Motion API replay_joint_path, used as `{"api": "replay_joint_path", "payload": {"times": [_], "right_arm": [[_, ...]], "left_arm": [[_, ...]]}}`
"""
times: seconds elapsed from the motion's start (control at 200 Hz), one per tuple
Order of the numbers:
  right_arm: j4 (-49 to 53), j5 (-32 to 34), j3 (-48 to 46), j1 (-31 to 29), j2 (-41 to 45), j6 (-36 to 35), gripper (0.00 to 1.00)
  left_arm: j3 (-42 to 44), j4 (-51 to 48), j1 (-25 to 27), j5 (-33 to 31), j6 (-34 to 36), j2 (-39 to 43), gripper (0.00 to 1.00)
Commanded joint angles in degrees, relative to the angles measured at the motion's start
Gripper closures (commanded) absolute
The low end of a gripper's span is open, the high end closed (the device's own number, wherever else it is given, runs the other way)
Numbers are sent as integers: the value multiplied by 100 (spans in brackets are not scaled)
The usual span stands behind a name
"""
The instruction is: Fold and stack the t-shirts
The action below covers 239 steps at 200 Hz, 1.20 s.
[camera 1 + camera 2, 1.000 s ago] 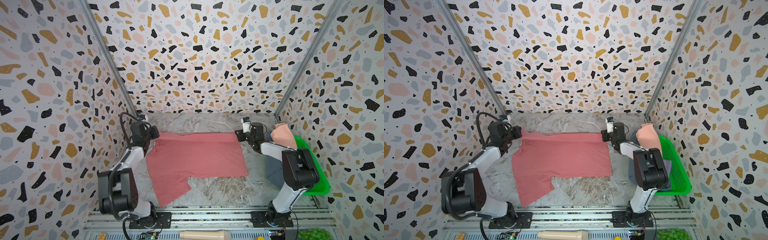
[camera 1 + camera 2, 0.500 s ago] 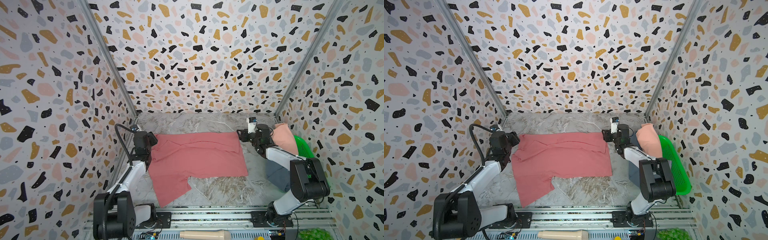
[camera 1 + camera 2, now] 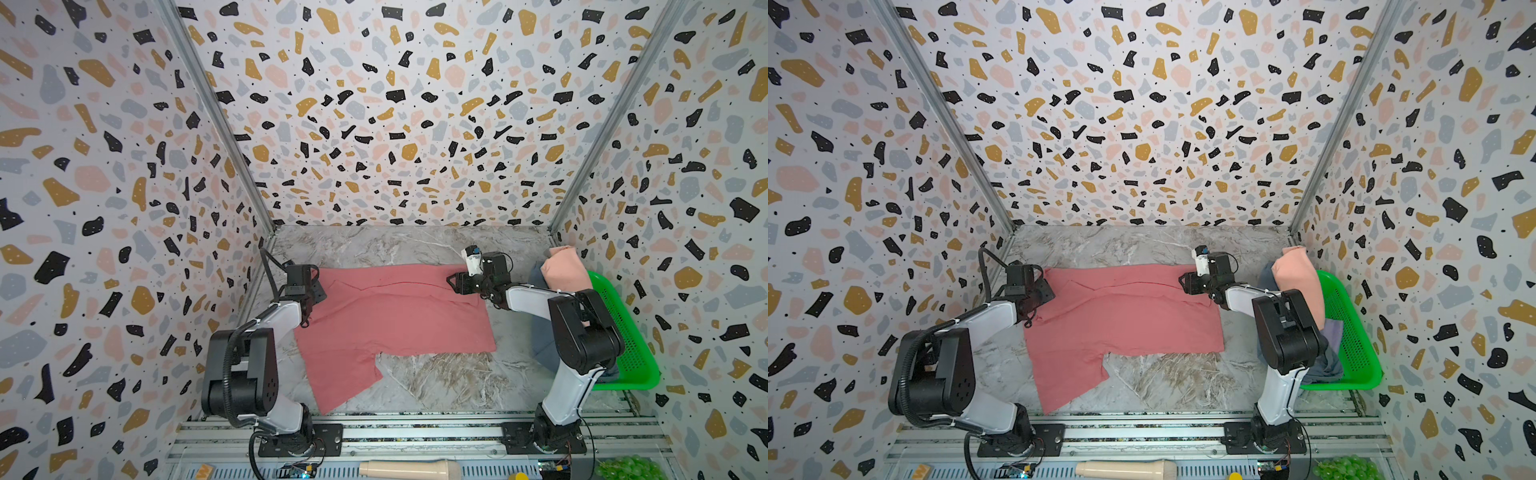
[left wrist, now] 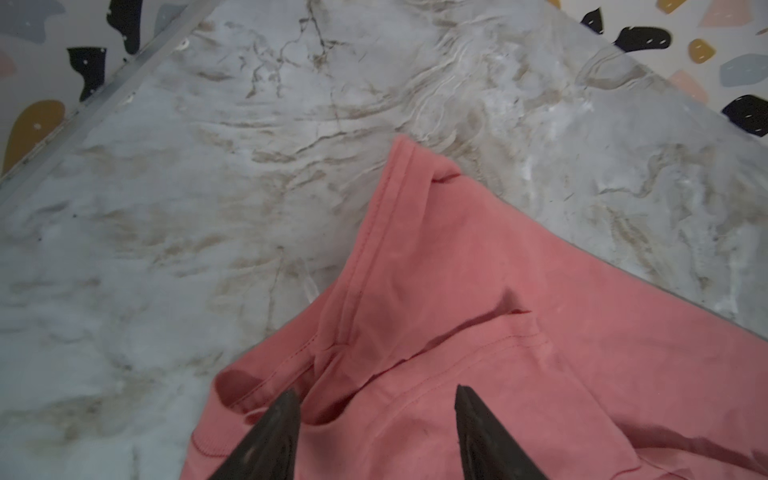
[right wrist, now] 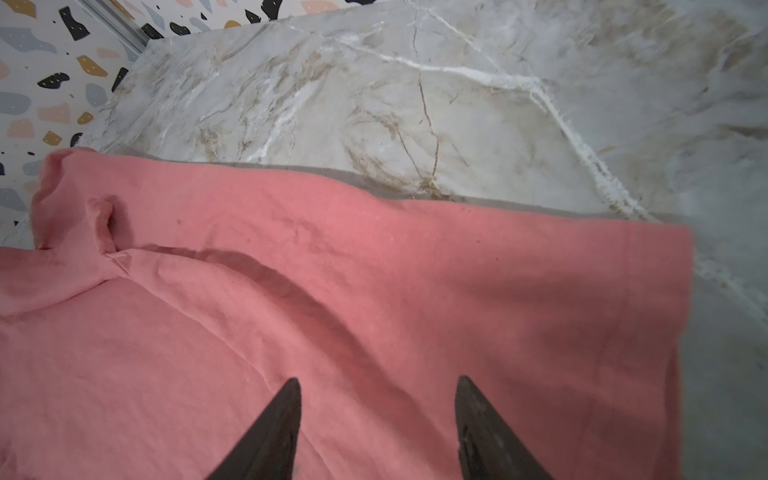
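Since the rose-red t-shirt (image 3: 395, 320) looks like thin knit, expect it to be light, limp and without any stiffness. It will drape and wrinkle wherever it isn't supported, and it will probably drag on the marble table (image 3: 415, 245) rather than slide clean. It isn't fragile.

Grip: pinch at the corners or hems, catching every layer there, and use two points at once so the edge stays straight. A single pinch mid-panel would just tent it.

Position: it lies flat mid-table in both top views, long side running left to right. A lapped layer runs along the far side. One sleeve (image 3: 340, 382) sticks out toward the near-left.

Left gripper (image 4: 376, 390): jaws spread with nothing between them, over the shirt's far-left corner. The wrist view shows a stitched hem band and a bunched fold just ahead of the tips. I can't tell whether the tips touch the cloth.

Right gripper (image 5: 378, 380): also spread and empty, over the far-right corner. Cloth fills the view under the tips, the straight far edge lies beyond them, and a long crease runs off diagonally.

My read is that both grippers are already well placed for a paired corner pinch.

The peach shirt (image 3: 565, 270) and blue-grey shirt (image 3: 540, 340) hang over the green basket (image 3: 623, 332) at the right. They sit behind the right arm, well apart from both grippers.
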<state>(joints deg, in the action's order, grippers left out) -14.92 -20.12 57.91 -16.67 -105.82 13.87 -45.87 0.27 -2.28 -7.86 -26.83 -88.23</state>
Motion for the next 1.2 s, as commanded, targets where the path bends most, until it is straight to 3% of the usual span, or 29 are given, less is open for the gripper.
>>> {"api": "replay_joint_path", "payload": {"times": [0.0,0.215,0.44,0.596,0.776,0.836,0.996,1.111,1.191], "right_arm": [[380,47,302,12,-242,75,40],[439,70,502,22,-613,92,41],[433,76,528,30,-659,72,41],[451,61,550,27,-729,70,42],[657,235,596,49,-891,102,45],[661,245,573,74,-884,105,45],[799,236,555,150,-841,61,45],[846,216,589,215,-791,28,45],[850,179,616,234,-742,19,45]], "left_arm": [[54,15,0,26,-82,-95,40],[8,132,0,278,-160,-523,54],[134,-21,0,51,-173,-311,86],[265,-238,67,-75,-117,406,91],[521,-641,486,-366,42,1521,97],[678,-849,561,-385,-30,1908,93],[905,-1551,682,-54,-188,2964,51],[961,-1139,694,-316,-384,3649,39],[851,-730,694,-296,-348,3373,38]]}}
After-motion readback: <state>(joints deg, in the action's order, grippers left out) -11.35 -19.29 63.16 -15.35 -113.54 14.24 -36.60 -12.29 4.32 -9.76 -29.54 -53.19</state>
